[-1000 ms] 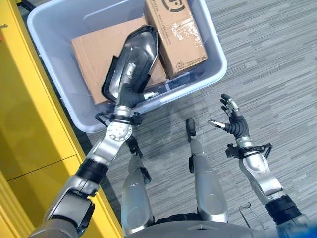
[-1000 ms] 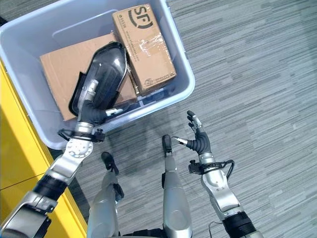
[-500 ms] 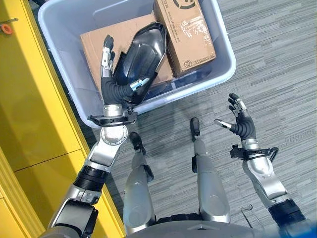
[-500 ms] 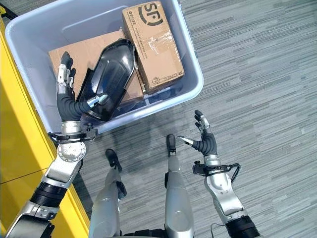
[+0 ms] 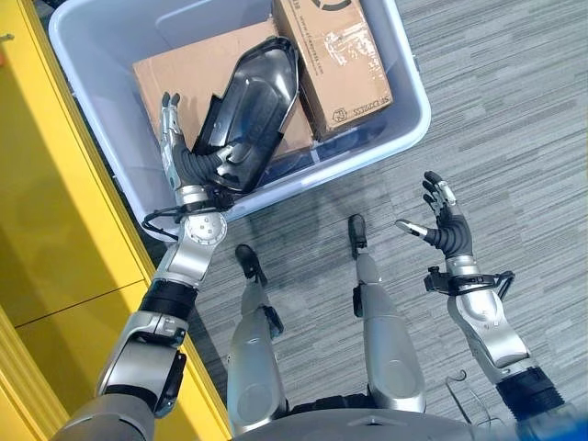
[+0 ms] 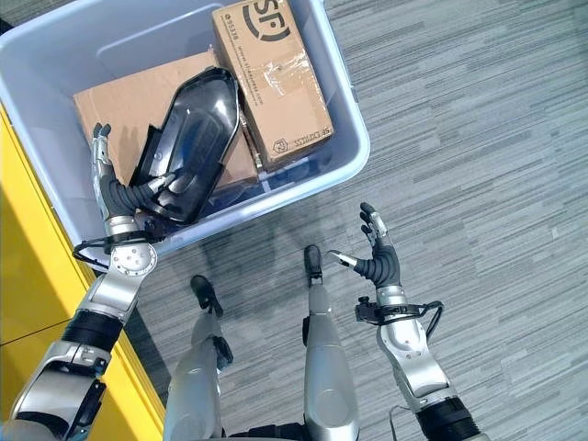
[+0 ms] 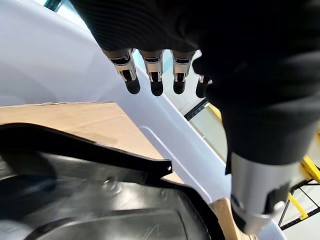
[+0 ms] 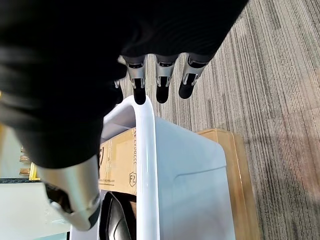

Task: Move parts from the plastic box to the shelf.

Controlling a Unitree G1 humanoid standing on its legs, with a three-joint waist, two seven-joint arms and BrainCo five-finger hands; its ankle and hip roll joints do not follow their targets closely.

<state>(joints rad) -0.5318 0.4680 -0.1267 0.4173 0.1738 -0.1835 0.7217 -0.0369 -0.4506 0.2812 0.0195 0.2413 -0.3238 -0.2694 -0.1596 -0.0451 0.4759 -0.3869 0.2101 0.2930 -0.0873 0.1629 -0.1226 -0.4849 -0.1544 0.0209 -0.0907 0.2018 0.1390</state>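
1. Reaching into the plastic box (image 5: 404,87) at 11 o'clock, left hand (image 5: 175,156) sits at the near end of the black part (image 5: 248,115); fingers (image 7: 152,77) straight and apart, thumb against its edge, not clamped.
2. Part lies tilted across the flat carton (image 5: 184,73), beside the taped carton (image 5: 335,55).
3. Right hand (image 5: 441,225) hangs over the floor at 4 o'clock, fingers spread, empty.
4. Risk: with no full grasp, the glossy shell may slip back or snag the box wall.

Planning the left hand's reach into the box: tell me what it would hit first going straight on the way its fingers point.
Probably the far wall of the plastic box. The left hand points along the flat cardboard, beside the black part, its fingers straight. Depth is unclear.
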